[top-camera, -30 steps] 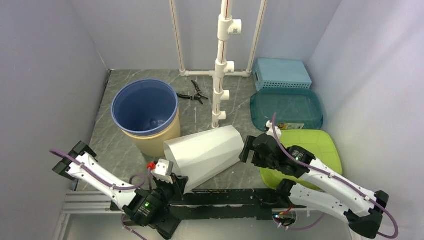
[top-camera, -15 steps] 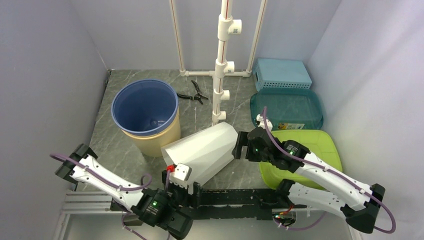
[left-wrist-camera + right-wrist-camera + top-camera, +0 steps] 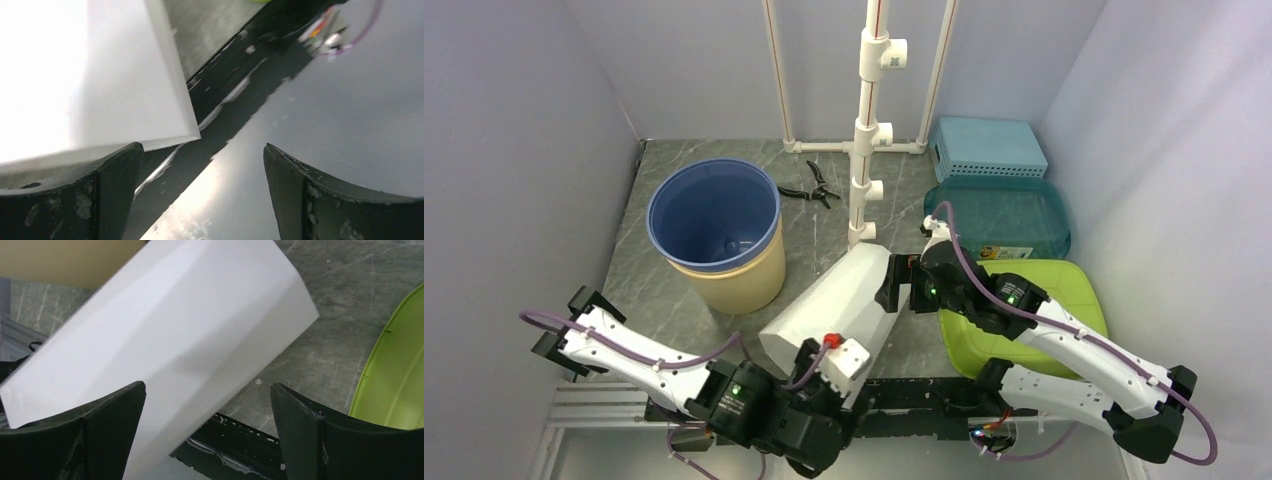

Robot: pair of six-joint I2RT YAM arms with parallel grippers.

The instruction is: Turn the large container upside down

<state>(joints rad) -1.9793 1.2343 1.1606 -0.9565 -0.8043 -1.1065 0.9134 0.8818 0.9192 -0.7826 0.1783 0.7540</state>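
The large container is a white faceted bin lying on its side, slanting from near left to far right. My left gripper is at its near end by the table's front edge. In the left wrist view that gripper is open, and the bin's corner lies just above its left finger. My right gripper is at the bin's far end. In the right wrist view it is open, with the bin's white wall reaching partly between its fingers.
A blue bucket nested in a beige one stands at the left. Pliers and a white pipe stand are behind. A green tray, a teal tray and a light blue basket fill the right. A black rail runs along the front.
My left gripper has opened, let go of the bin's rim and slid right along the front edge. The bin has swung to a steeper slant. My right gripper has moved left and farther back.
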